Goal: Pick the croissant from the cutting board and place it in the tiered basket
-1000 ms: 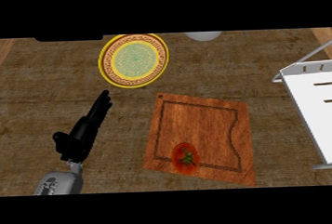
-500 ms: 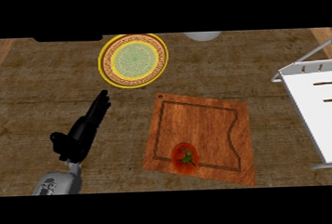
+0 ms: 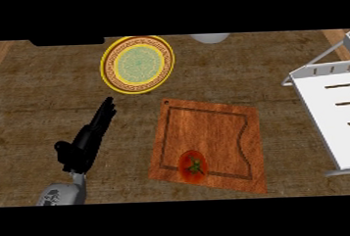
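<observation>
Extending up and rightward from the view's lower left: one grey forearm ending in a black left hand, fingers straight and held close together, thumb sticking out to the side low down, nothing held. Fingertips point towards the plate and stop just short of its near edge.

Item, cutting board: brown wood with a routed groove, lying flat and slightly skewed, immediately right of the hand. Long axis runs roughly away from the robot.

Item on the board: a red round thing with a green stalk, reading as a tomato, in the board's near-left part, right of and slightly nearer than the hand's palm. No croissant shows on the board or anywhere else; the task names one, the view shows this instead.

Item, tiered basket: white wire frame with slotted shelves, well right of the board, cut by the view's right edge.

Item, plate: yellow rim, patterned green centre, beyond the board's far-left corner.

Item, pale round object: beyond the board, at the view's upper limit, mostly cut off.

Right hand: not shown.

Surface: dark wood-grain counter.

Judgement: the left hand is the nearer; the basket lies across the board from it.
</observation>
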